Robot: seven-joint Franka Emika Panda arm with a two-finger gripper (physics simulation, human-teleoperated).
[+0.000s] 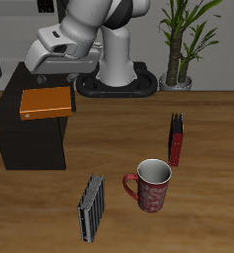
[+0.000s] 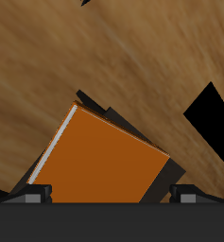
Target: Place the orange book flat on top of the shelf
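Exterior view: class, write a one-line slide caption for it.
Thin orange book lying flat on the low black box-shaped shelf, with the robot's tool just behind it.

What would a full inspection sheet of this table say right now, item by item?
Surface: wooden table, with several loose things on it.
Job's things: the orange book lies flat on top of the black shelf; in the wrist view the book shows its pale page edge.
Clutter: a red patterned mug stands upright; a dark red book stands on edge farther back; a grey striped book stands near the table's front edge.
Gripper: hangs above the shelf, its fingers apart, holding nothing.
Cables: nothing seen.
Surroundings: a potted plant stands behind the table, beside the robot's base.
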